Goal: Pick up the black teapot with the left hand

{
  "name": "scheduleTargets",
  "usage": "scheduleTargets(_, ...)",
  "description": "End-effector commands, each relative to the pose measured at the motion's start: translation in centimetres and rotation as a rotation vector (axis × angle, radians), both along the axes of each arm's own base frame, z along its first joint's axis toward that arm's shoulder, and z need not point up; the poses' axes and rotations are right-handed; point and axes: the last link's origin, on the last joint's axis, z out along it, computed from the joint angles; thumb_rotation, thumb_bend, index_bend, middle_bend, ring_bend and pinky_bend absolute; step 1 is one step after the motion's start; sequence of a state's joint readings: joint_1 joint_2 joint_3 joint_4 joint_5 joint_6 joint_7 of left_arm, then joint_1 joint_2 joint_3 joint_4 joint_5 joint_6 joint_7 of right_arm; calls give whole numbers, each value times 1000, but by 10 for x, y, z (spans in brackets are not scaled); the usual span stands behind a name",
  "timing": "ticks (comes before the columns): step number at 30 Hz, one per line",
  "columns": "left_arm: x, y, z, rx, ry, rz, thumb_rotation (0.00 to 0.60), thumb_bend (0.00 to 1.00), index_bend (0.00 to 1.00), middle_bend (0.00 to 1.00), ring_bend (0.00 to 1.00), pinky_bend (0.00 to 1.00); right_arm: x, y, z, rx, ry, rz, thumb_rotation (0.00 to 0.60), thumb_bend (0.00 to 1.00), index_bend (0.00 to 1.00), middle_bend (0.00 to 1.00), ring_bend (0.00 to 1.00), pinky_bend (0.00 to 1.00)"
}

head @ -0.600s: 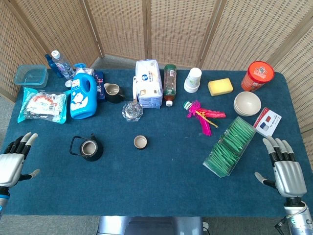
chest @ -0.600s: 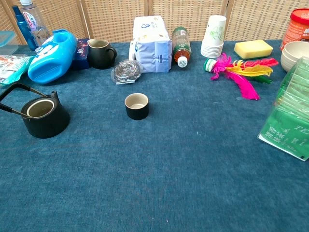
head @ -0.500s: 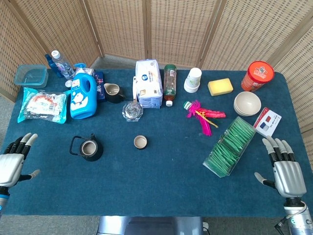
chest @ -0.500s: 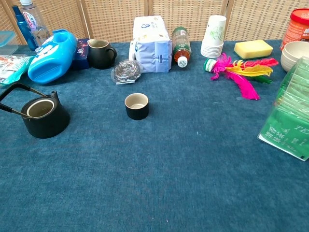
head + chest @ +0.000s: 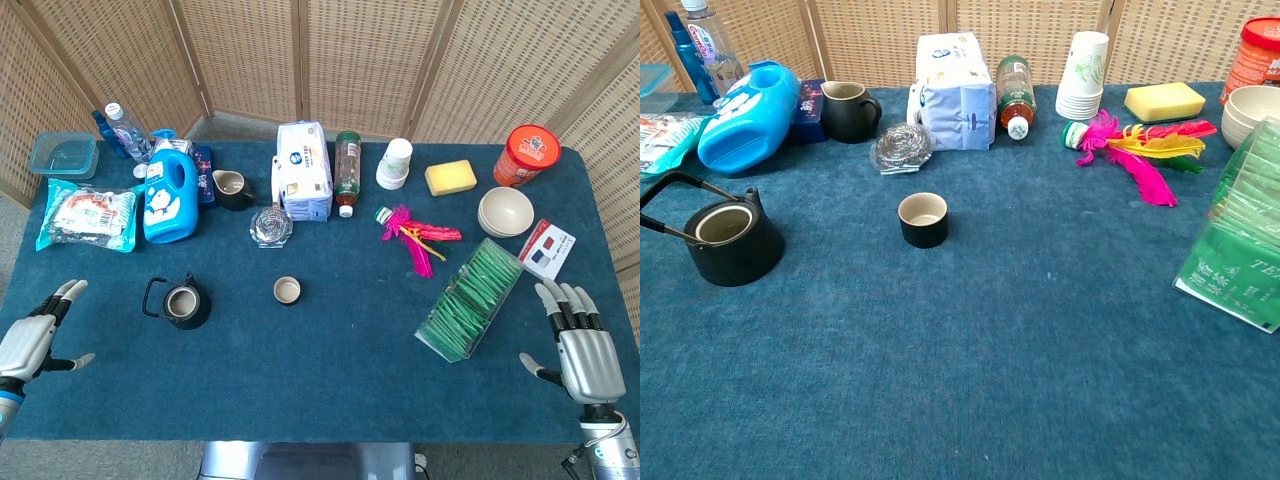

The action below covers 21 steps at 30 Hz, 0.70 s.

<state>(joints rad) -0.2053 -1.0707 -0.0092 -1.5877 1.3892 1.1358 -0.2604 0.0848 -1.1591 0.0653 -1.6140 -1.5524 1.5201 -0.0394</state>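
The black teapot (image 5: pixel 184 303) stands lidless on the blue table, its wire handle tipped to the left; the chest view shows the teapot (image 5: pixel 732 240) at the left edge. My left hand (image 5: pixel 32 343) hovers at the table's front left corner, well left of the teapot, fingers spread and holding nothing. My right hand (image 5: pixel 577 345) is at the front right corner, fingers apart and empty. Neither hand appears in the chest view.
A small black cup (image 5: pixel 287 290) sits right of the teapot. Behind it are a blue detergent bottle (image 5: pixel 169 195), a black pitcher (image 5: pixel 232 188), a steel scourer (image 5: pixel 271 227) and a tissue pack (image 5: pixel 303 170). A green tea-bag box (image 5: pixel 470 298) lies near my right hand.
My left hand has shifted slightly down and tilted, fingers still spread. The teapot and my right hand have not moved.
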Motion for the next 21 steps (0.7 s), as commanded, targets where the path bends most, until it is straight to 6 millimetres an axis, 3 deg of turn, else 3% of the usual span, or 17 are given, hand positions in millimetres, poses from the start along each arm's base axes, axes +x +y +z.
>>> scheduleTargets(1,-8,19,-2,-88,-247,143,600,0,0,0,113,238,0,-1,1,-2,-1,-1,600,0,0,0,0,0)
scheduleTargets(10,-12,43,-3,-174,-628,280,600,0,0,0,123,306,1,-1,-1,6,6,4,600,0,0,0,0,0)
scheduleTargets(21,6,79,-6,-268,-833,325,600,0,0,0,125,300,2,-1,-3,15,9,2,600,0,0,0,0,0)
